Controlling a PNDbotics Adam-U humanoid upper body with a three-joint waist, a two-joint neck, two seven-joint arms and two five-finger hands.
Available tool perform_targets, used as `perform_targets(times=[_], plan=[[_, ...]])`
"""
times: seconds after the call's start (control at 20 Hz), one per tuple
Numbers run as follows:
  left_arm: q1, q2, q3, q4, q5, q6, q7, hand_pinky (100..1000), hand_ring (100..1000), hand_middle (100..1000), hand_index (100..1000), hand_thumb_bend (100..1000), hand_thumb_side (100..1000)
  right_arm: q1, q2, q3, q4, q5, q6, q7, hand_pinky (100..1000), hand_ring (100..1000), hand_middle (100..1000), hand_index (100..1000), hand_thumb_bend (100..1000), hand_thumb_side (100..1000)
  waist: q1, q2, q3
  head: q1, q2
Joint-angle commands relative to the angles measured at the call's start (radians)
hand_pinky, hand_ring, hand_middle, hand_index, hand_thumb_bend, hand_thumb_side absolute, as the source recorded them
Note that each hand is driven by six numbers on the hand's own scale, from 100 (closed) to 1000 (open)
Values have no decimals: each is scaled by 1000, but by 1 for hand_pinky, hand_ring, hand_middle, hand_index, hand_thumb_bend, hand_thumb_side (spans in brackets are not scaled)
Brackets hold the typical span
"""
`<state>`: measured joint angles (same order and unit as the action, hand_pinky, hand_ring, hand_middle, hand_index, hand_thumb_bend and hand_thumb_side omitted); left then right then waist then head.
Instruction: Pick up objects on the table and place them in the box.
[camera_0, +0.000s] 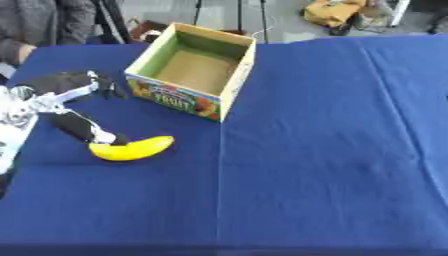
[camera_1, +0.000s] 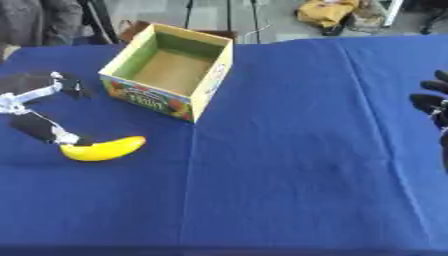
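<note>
Beside the box (camera_0: 194, 70), spread left hand (camera_0: 66, 100) fingers (camera_0: 87, 131) hover near the banana (camera_0: 133, 148).

Soft, even daylight fills the room, bright on the floor beyond the table. The banana (camera_0: 131, 148) and box (camera_0: 194, 70) cast only faint shadows. Everything looks slightly blurred.
</note>
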<state>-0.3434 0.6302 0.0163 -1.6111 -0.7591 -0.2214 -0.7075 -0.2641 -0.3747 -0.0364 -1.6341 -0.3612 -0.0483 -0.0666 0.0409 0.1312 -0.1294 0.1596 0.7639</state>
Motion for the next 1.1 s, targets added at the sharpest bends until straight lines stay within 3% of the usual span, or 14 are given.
perform_targets(times=[0.05, 0.45, 1.1], plan=[[-15, 22, -5, -5, -23, -3, -36, 788, 719, 713, 799, 820, 553, -11, -27, -3, -18, 0, 0, 1, 818, 677, 687, 810, 100, 912, -2, -13, -1, 3, 6], [-18, -20, -49, 73, -128, -16, -32, 787, 726, 720, 804, 828, 558, -12, -26, -2, -16, -1, 0, 2, 818, 677, 687, 811, 100, 911, -4, -12, -1, 4, 6], [-23, -38, -59, 115, -157, -32, -13, 781, 716, 709, 794, 823, 560, -13, -25, -2, -16, -1, 0, 3, 818, 677, 687, 810, 100, 911, -6, -11, -1, 8, 6]])
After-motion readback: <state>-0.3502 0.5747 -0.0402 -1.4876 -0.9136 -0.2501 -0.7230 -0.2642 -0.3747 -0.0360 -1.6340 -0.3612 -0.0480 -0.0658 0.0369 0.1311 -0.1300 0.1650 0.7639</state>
